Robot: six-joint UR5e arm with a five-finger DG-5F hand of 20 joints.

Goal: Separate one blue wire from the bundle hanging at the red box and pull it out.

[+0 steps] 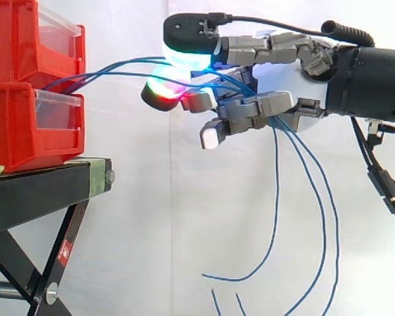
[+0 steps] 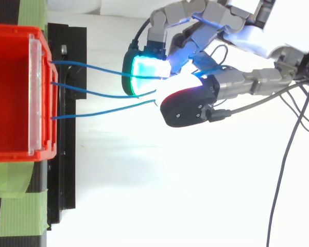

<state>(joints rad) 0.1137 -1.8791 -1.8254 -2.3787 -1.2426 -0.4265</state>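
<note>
Blue wires (image 1: 85,78) from the left red box (image 1: 26,125) sit in my curled hand (image 1: 283,80), maybe several; none out yet.

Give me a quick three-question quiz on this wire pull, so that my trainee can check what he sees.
1. True or false: the blue wires stretch from the red box across to the hand.
2. Pick one. The hand's fingers are: A) curled round the wires; B) spread flat, away from the wires; C) pressing on the box.
3. Fill in the missing word: in the side view, past the hand, the wires' loose ends hang ____.

Key: 1 true; 2 A; 3 down.
</note>
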